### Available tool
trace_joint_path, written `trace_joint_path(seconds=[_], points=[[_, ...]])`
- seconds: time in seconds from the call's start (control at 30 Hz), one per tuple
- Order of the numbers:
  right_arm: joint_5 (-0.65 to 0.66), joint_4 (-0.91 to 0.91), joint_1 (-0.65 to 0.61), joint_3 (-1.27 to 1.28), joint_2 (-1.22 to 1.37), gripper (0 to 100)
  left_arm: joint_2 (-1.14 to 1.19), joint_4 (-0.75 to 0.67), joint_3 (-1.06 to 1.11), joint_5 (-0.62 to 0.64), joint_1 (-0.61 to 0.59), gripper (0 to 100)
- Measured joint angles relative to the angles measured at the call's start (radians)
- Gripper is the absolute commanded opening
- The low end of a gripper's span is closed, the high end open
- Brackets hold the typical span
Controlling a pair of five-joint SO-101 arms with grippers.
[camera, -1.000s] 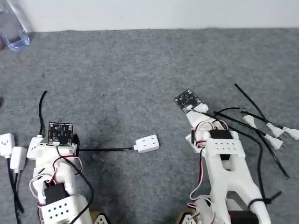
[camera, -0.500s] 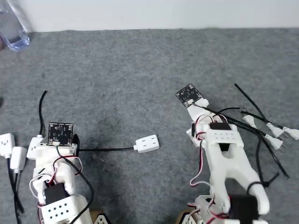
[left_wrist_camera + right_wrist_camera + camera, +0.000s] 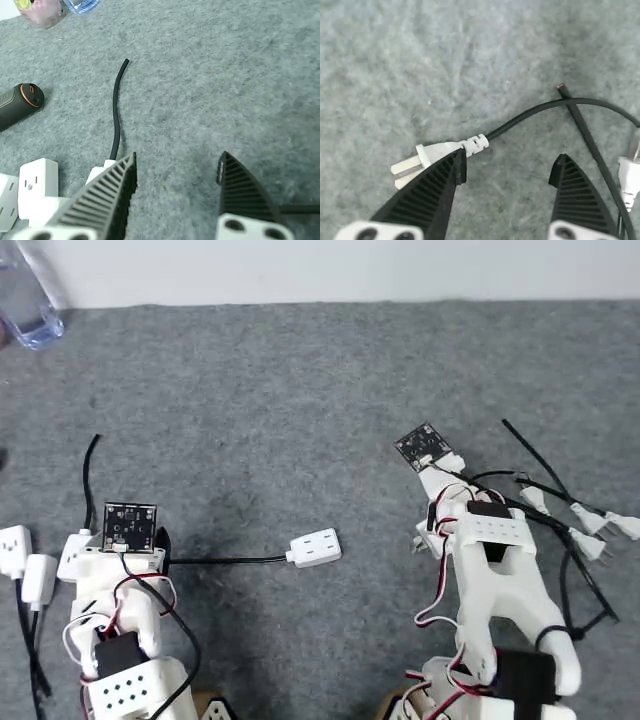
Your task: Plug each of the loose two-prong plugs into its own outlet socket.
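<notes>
A white two-prong plug (image 3: 440, 151) on a black cord lies flat on the grey carpet, just off one finger of my open right gripper (image 3: 512, 165); nothing is between the jaws. A second plug (image 3: 630, 176) shows at the edge. From above, several loose plugs (image 3: 585, 517) with black cords lie right of the right arm (image 3: 490, 550). A white outlet socket (image 3: 315, 548) on a black cord lies mid-table. My left gripper (image 3: 177, 160) hangs open and holds nothing over bare carpet, beside more white sockets (image 3: 37, 187) and a black cord end (image 3: 117, 107).
Two white outlet blocks (image 3: 25, 562) lie at the left table edge beside the left arm (image 3: 120, 570). A black cylinder with an orange ring (image 3: 20, 102) lies beyond them. A clear bottle (image 3: 25, 300) stands at the far left corner.
The right arm has swung to the right, toward the loose plugs. The left arm and the mid-table socket have not moved.
</notes>
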Motion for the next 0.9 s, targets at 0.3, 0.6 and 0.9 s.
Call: trace_joint_path(seconds=[0.3, 0.6, 0.9], points=[[0.008, 0.011, 0.006, 0.000, -0.008, 27.3, 0.000, 0.000, 0.000, 0.000, 0.000, 25], [0.009, 0.044, 0.003, 0.000, -0.109, 27.3, 0.000, 0.000, 0.000, 0.000, 0.000, 25], [0.009, -0.014, -0.084, 0.000, -0.035, 27.3, 0.000, 0.000, 0.000, 0.000, 0.000, 25]])
